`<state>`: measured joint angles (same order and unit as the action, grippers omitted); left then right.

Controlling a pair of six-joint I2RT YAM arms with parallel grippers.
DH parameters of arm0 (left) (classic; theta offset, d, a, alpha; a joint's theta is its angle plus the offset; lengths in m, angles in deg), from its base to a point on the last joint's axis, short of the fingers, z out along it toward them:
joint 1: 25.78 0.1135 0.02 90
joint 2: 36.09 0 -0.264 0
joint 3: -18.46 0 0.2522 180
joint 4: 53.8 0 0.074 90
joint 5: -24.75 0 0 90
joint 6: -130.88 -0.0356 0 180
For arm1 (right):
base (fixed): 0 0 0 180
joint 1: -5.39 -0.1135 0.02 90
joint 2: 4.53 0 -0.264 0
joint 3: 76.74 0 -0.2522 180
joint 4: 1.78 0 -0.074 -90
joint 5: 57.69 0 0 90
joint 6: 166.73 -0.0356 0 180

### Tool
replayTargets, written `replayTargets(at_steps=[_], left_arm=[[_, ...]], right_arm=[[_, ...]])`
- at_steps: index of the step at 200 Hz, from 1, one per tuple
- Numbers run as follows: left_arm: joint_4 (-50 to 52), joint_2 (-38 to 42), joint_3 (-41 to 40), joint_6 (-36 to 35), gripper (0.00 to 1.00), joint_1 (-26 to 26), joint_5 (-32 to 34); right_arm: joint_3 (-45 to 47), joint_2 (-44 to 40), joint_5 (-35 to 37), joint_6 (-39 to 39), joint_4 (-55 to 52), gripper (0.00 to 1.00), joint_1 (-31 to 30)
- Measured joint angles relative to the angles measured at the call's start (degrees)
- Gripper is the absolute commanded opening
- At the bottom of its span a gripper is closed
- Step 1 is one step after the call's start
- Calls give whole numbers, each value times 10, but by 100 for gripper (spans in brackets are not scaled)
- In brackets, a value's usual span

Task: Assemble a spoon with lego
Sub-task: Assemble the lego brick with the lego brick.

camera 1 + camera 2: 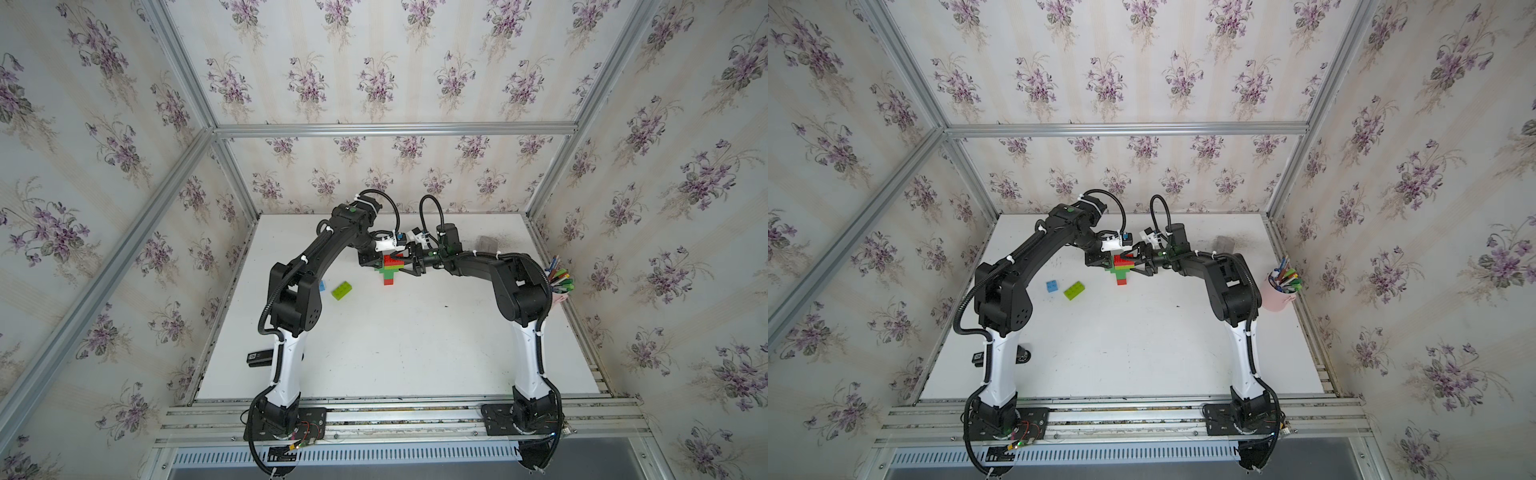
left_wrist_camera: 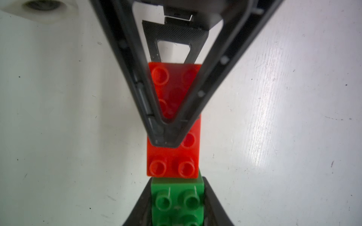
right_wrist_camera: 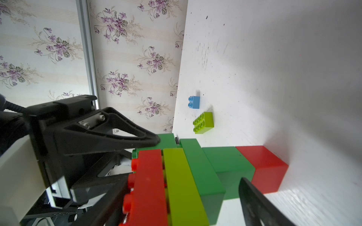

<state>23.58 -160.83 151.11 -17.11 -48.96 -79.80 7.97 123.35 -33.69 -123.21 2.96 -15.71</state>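
Note:
The spoon (image 1: 388,269) (image 1: 1121,268) stands upright on its red stem end (image 3: 268,166), far centre of the table. Its head shows red (image 3: 148,185), lime (image 3: 182,185) and dark green (image 3: 199,166) rows. My left gripper (image 2: 176,182) (image 1: 379,258) is shut on a dark green brick (image 2: 177,197) beside the red top brick (image 2: 173,156). My right gripper (image 3: 185,177) (image 1: 406,264) is open and straddles the head: one finger (image 2: 166,135) lies on the red studs, the other (image 3: 252,197) stands just off the green row beside the stem. Loose lego lies at the left: a lime oblong (image 1: 1074,290) (image 3: 203,122) and a small blue brick (image 1: 1052,285) (image 3: 194,102).
A pink cup of pens (image 1: 1281,293) stands at the table's right edge. A grey block (image 1: 1225,242) lies at the far right. A black device (image 1: 258,357) sits near the left edge. The wallpapered walls and metal frame (image 1: 395,129) close in three sides.

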Motion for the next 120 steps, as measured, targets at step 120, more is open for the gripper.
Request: replayTargets(at_steps=[120], left_arm=[[22,-28,34,-30,23,10,-30]], right_arm=[[-19,12,-14,29,-25,82,0]])
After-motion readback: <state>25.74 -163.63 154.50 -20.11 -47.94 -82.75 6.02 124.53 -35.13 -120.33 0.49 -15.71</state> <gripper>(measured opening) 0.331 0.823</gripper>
